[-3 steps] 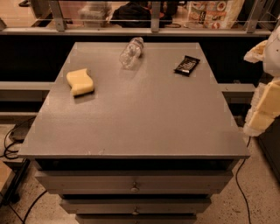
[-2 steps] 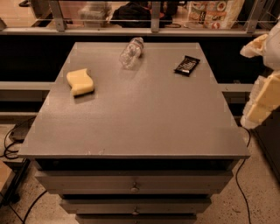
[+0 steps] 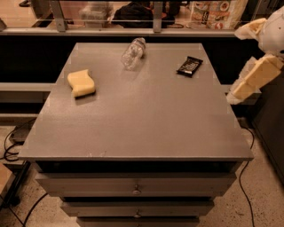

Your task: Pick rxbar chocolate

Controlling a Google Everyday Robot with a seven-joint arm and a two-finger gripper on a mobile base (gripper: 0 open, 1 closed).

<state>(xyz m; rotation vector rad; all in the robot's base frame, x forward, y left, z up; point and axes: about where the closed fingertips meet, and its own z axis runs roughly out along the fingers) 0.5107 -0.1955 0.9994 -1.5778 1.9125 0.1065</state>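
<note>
The rxbar chocolate is a small flat black bar with whitish print, lying on the grey table at the far right. My gripper hangs off the table's right edge, to the right of the bar and apart from it. Its cream fingers stand spread open, with nothing between them.
A yellow wavy sponge lies at the left of the table. A clear plastic bottle lies on its side at the far middle. A rail and shelf with packaged goods run behind the table. Drawers sit below the front edge.
My gripper has moved up and to the left, closer to the table's right edge and the bar. The objects on the table have not moved.
</note>
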